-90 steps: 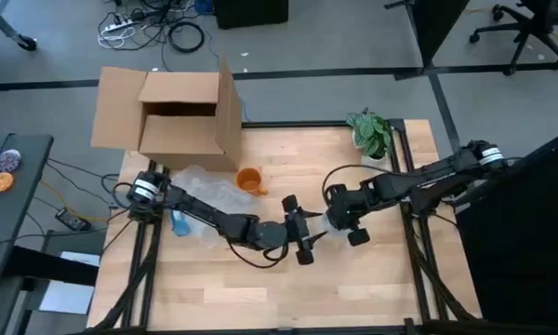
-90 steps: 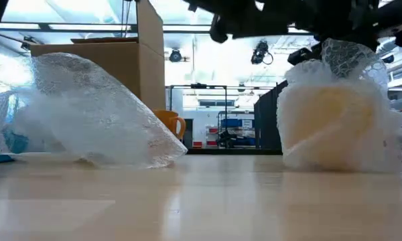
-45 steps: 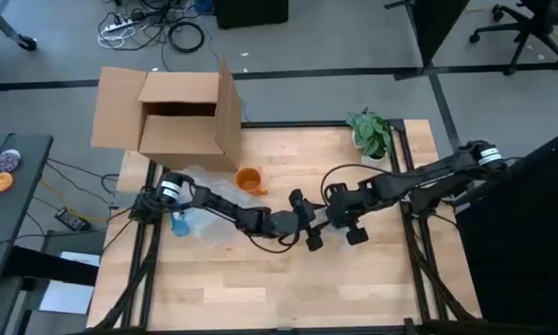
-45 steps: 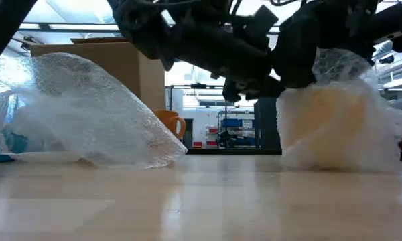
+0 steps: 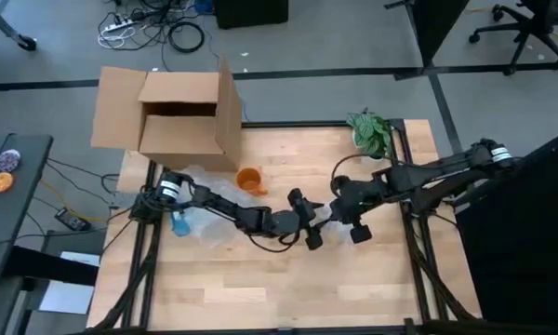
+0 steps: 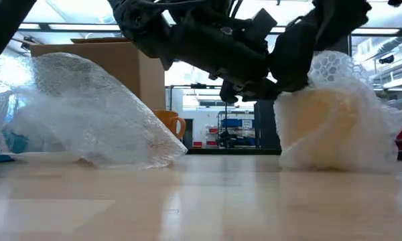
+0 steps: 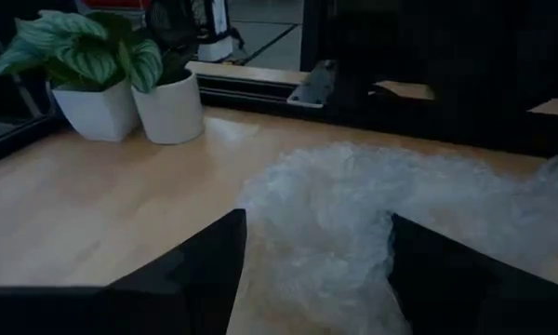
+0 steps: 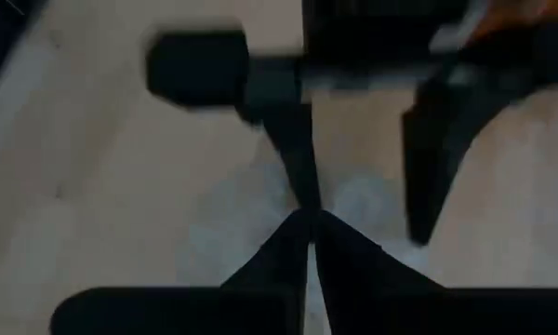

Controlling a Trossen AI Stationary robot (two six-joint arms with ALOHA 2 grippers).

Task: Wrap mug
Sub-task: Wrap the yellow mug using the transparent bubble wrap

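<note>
Wrapped mug (image 6: 338, 114) sits between both claws, mid-table. Left claw (image 5: 309, 220) wide, mug straight ahead, touching. Right claw (image 5: 351, 216) pinched narrow on wrap, above mug.

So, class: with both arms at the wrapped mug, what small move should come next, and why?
Probably the open left pincer should close on the loose wrap lying between its fingers. The shut right pincer already sits at the bundle, so pinching would let the wrap be tightened.

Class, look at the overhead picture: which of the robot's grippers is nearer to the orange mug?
Left. The left gripper sits a short way beside the orange mug, while the right gripper lies farther out, beyond the left one.
</note>
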